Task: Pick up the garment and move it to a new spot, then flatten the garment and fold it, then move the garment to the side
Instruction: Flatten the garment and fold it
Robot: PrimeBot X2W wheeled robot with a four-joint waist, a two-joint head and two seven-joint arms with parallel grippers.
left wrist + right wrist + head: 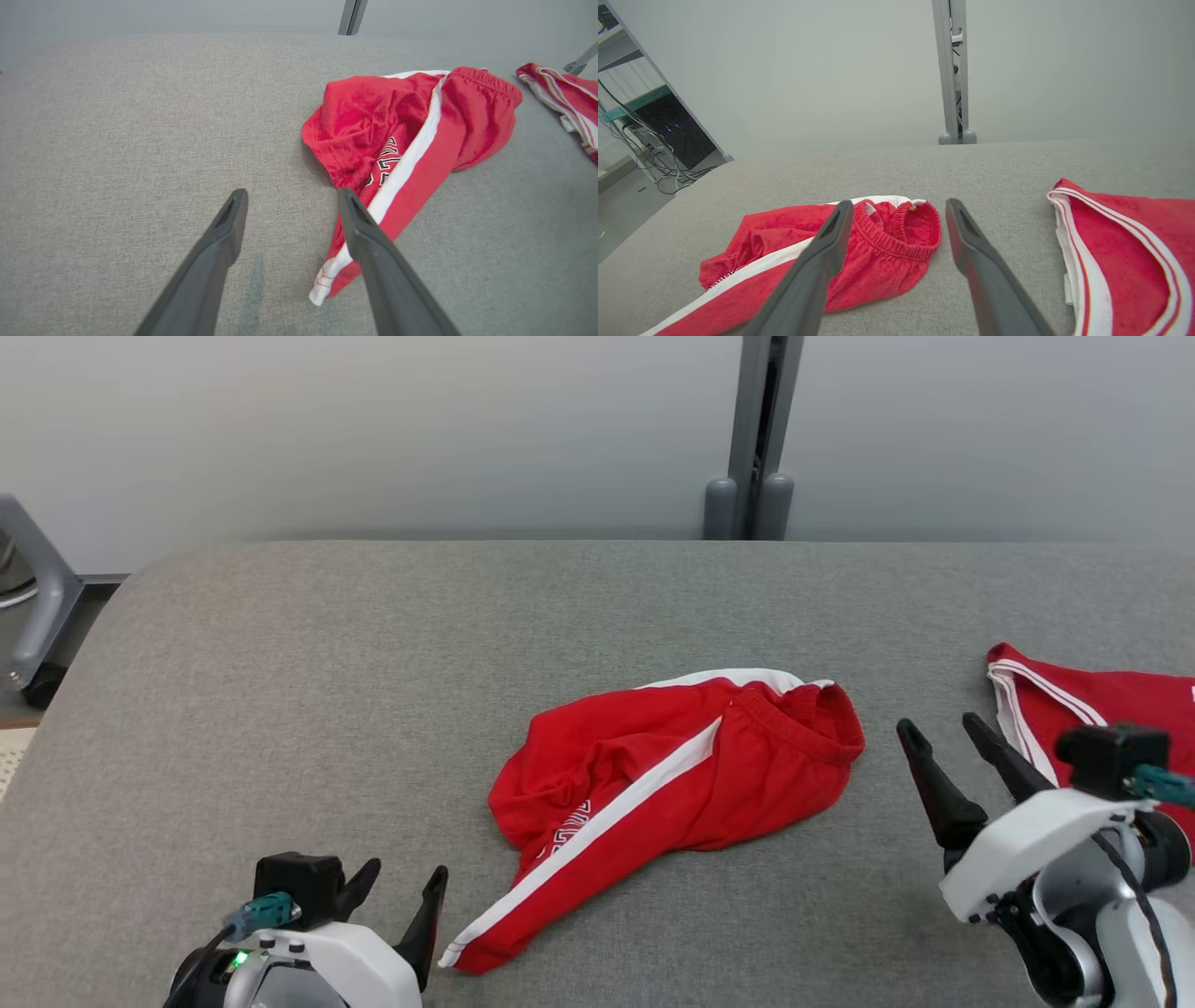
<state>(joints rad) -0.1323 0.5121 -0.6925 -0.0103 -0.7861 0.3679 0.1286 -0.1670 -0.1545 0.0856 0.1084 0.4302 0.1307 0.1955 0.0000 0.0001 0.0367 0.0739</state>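
Between the spread left gripper (406, 870) and spread right gripper (937, 721) lies the crumpled red garment (672, 775).

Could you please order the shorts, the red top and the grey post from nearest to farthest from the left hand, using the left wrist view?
1. Shorts: right beside the left hand, on its right.
2. Red top: beyond the shorts, far right.
3. Grey post: behind the table's far edge.

Red shorts (672, 765) with a white side stripe lie crumpled in the middle of the grey padded surface (373, 663). The left gripper (406, 870), fingers spread and empty, sits just beside their lower hem. The right gripper (937, 721), also spread, stands between the waistband and a second red garment (1102, 700).
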